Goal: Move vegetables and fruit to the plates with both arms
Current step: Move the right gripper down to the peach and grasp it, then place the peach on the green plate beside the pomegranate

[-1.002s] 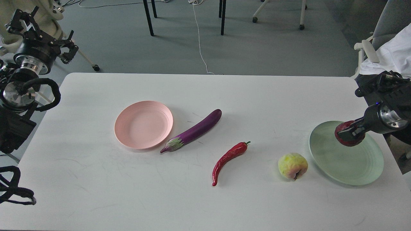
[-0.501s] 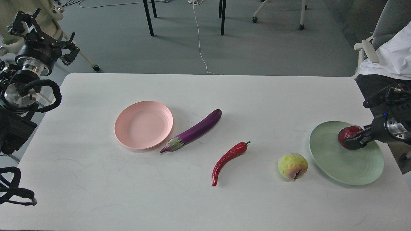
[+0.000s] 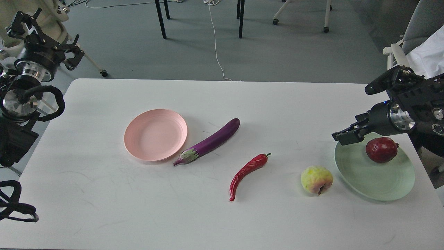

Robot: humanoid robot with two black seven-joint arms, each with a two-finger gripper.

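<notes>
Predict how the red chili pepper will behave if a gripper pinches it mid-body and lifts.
The chili pepper has a glossy skin, so it may slip between the fingers. It is long, curved and tapered, so a mid-body pinch could let it swivel. It lies flat on the table, apart from its neighbours, and is unlikely to roll far.

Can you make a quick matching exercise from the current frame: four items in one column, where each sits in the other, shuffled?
Items:
1. pomegranate
2. eggplant
3. chili pepper
4. yellow-green fruit

Places:
A. on the table, just left of the green plate
B. on the green plate
C. beside the right rim of the pink plate
D. on the table, between the eggplant and the yellow-green fruit

Pairs: 1-B, 2-C, 3-D, 4-A
</notes>
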